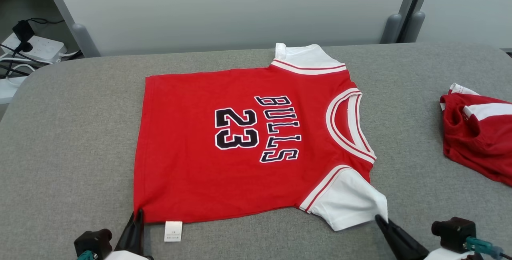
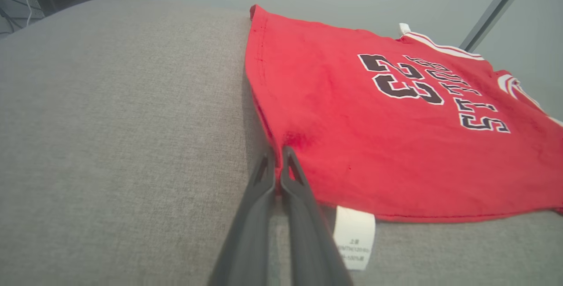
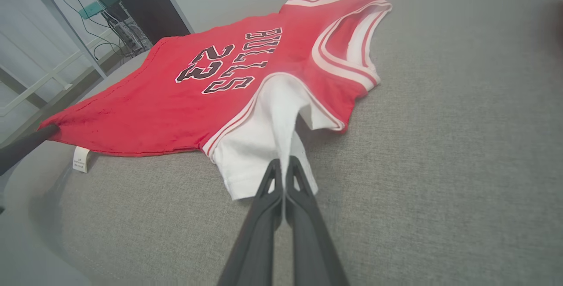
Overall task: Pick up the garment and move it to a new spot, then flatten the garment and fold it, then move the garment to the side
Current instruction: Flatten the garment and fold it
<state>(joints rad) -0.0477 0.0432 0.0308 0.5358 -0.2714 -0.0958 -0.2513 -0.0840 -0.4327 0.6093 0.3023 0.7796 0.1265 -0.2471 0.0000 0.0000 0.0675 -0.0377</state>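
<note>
The garment [image 1: 240,148] is a red jersey with white sleeves and black "BULLS 23" lettering, spread nearly flat on the grey padded table [image 1: 72,132], its neck toward the right. My left gripper [image 1: 138,214] is shut on the jersey's near-left hem corner [image 2: 278,152]. My right gripper [image 1: 378,219] is shut on the edge of the near white sleeve [image 3: 283,160], which is pulled up into a ridge. A white care label [image 1: 173,231] hangs from the near hem.
A second red and white garment [image 1: 476,132] lies crumpled at the table's right edge. A white power strip with cables [image 1: 36,48] sits off the table at the far left. Grey panels with posts [image 1: 224,8] stand behind the table.
</note>
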